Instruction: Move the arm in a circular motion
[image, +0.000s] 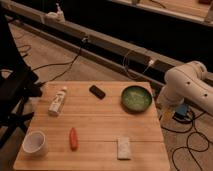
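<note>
The arm (187, 86) is large and white, made of thick rounded segments. It stands at the right edge of the camera view, just beyond the right side of the wooden table (102, 117). A bulbous joint bends above the floor next to the green bowl (136, 98). My gripper is in view; the arm runs out of the picture at the right edge.
On the table lie a white bottle (57, 101), a small black object (97, 91), an orange carrot-like item (73, 138), a white cup (34, 143) and a pale packet (123, 147). A black chair (15, 90) stands left. Cables (192, 137) and a blue item (181, 111) lie on the floor right.
</note>
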